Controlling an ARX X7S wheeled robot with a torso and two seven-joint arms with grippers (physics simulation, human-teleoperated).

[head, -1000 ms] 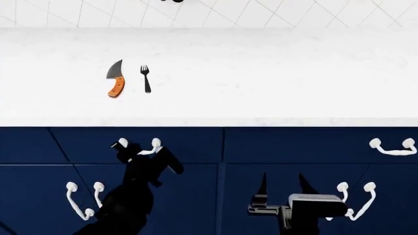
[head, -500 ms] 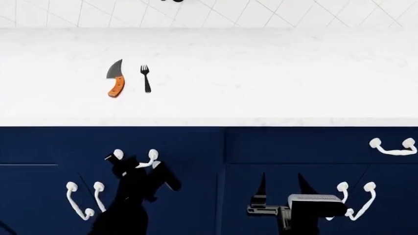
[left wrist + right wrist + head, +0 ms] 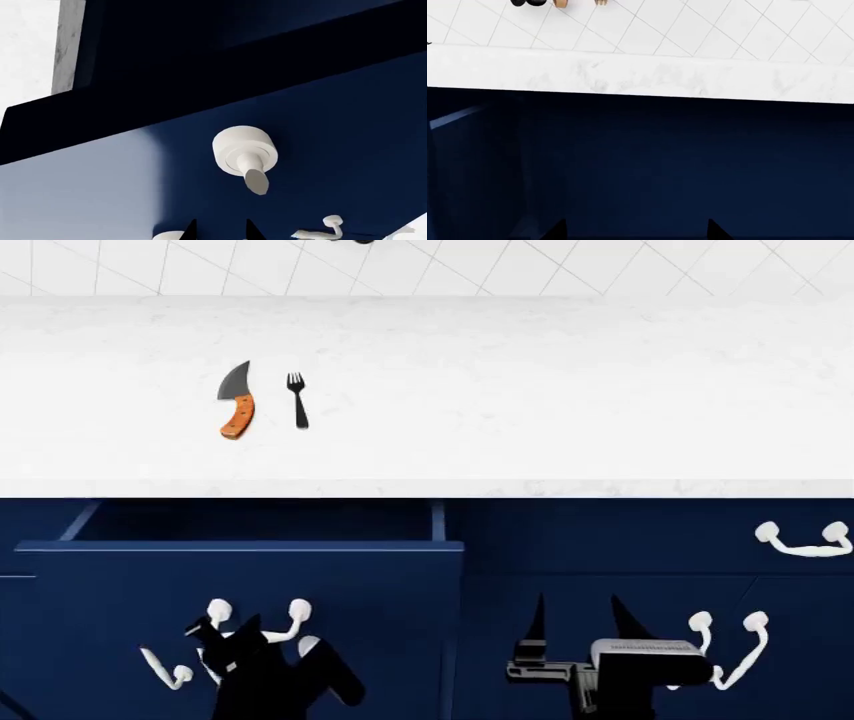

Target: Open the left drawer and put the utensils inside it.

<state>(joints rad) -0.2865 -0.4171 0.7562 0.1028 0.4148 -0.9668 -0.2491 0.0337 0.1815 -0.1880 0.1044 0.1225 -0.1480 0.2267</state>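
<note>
From the head view, the drawer [image 3: 240, 575] under the left part of the counter [image 3: 534, 390] is pulled partly out. Its dark blue inside shows as a strip just below the counter edge. The left gripper [image 3: 254, 640] is at the white handle [image 3: 254, 625] on the drawer front, and seems closed on it, though its black shape hides the grip. The right gripper [image 3: 574, 620] hangs low in front of the cabinet doors with its two fingers spread apart and nothing between them.

The knife [image 3: 236, 400] and the fork [image 3: 298, 400] lie side by side on the counter, near each other but not touching, right above the open drawer. Both run long-ways from front to back. The knife's grey tip points to the wall and its orange end points to the robot. The fork's prongs point to the wall too.

In the left wrist view, one white knob of the handle [image 3: 245, 152] is very close, on the blue drawer front. Only two black fingertips show at the edge, so I cannot tell the grip from here.

In the right wrist view, there is dark blue cabinet and the counter edge [image 3: 640, 75].

I think the opening step is under way. Next the drawer likely needs a bit more pull, then a gripper must let go and reach up for the knife or fork.
</note>
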